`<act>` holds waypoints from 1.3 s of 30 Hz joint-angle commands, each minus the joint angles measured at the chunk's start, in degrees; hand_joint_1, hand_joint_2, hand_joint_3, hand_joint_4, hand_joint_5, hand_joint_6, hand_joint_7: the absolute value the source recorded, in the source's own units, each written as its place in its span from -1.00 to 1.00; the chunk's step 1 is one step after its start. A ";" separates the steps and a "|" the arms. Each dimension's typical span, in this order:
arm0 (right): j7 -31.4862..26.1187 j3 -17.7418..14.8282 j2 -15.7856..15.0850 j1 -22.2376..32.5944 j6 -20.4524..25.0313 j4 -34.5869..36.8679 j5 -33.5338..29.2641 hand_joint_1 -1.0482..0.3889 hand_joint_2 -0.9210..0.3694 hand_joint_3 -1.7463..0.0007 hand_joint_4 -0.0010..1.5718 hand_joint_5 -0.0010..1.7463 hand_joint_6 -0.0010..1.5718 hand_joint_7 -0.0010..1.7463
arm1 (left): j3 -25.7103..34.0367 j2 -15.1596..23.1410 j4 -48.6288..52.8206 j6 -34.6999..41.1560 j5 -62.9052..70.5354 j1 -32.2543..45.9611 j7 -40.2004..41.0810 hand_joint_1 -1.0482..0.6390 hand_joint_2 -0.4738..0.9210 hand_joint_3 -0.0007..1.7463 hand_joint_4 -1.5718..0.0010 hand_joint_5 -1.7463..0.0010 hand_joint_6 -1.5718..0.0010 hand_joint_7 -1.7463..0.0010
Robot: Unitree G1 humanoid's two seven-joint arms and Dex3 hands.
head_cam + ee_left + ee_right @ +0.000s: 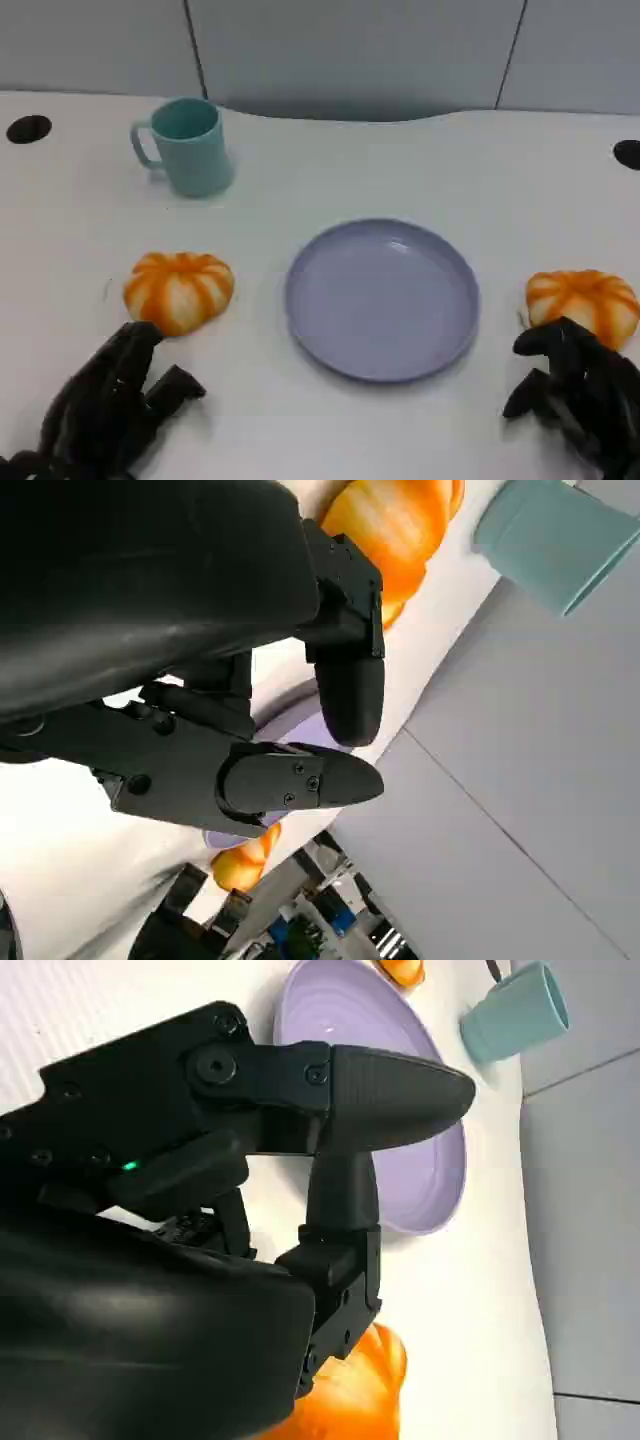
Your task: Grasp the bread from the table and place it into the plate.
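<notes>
1. At table centre sits the plate [382, 298], lilac, bare, rim up; nothing in it, so the task is not yet done.
2. Left bun [179, 290] lies at 9 o'clock of the plate, apart from its rim. Right bun [583, 303] lies at 3 o'clock, likewise apart. Both are orange with pale stripes and rest flat on the table [400, 160].
3. Left hand [110, 405] hovers at 6 o'clock of the left bun, fingertips just short of it or barely touching; which, I cannot tell. Fingers are slightly apart and it holds nothing.
4. Right hand [580, 395] sits at 6 o'clock of the right bun, fingers apart, empty. Its upper fingers overlap the bun's near edge in the head view; contact cannot be confirmed.
5. Right wrist view: the fingers [380, 1095] reach over toward the plate, with the bun close under the hand's shell. Judgement: the hand is poised for a side-on grasp.
6. Mug [186, 145], teal, stands upright at 11 o'clock of the plate, well apart and out of either likely path.
7. Judgement: approach stage. Each hand is parked by its own bun, so either could go first; a short inward carry to the plate follows.
</notes>
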 commanded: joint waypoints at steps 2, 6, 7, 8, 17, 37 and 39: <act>-0.35 -0.41 -0.58 0.65 0.35 -0.84 -0.18 0.01 -1.00 0.34 -0.18 1.00 -0.45 0.93 | 0.38 0.91 -0.62 -0.25 0.00 0.50 0.13 -0.27 1.00 -0.63 0.35 -1.00 0.63 -0.95; -0.35 -0.47 -0.52 0.60 0.38 -0.82 -0.25 0.00 -1.00 0.34 -0.18 1.00 -0.45 0.93 | 0.41 0.87 -0.62 -0.35 0.02 0.49 0.20 -0.27 1.00 -0.63 0.35 -1.00 0.62 -0.96; -0.39 -0.43 -0.47 0.56 0.41 -0.79 -0.28 0.00 -1.00 0.34 -0.18 1.00 -0.45 0.93 | 0.46 0.90 -0.50 -0.41 -0.02 0.43 0.09 -0.27 1.00 -0.63 0.35 -1.00 0.62 -0.96; -0.42 -0.40 -0.43 0.52 0.43 -0.78 -0.31 0.00 -1.00 0.34 -0.18 1.00 -0.44 0.93 | 0.49 0.92 -0.41 -0.46 -0.04 0.39 0.02 -0.27 1.00 -0.62 0.36 -1.00 0.64 -0.95; -0.46 -0.20 -0.29 0.56 0.36 -0.84 -0.46 0.00 -1.00 0.34 -0.17 1.00 -0.44 0.94 | 0.81 1.12 -0.44 0.04 -0.45 0.15 0.00 -0.27 1.00 -0.65 0.36 -1.00 0.58 -0.88; -2.08 1.26 1.87 0.92 0.75 -2.02 -1.46 0.00 -1.00 0.34 -0.23 1.00 -0.48 0.95 | -8.32 9.36 -15.66 -55.52 54.89 -1.67 30.11 -0.39 1.00 -0.66 0.35 -1.00 0.47 -0.80; -2.42 1.30 2.14 0.91 0.84 -2.14 -1.59 0.00 -1.00 0.34 -0.23 1.00 -0.48 0.95 | -10.39 13.69 -17.72 -56.24 68.66 -3.06 38.64 -0.41 1.00 -0.71 0.36 -0.99 0.46 -0.75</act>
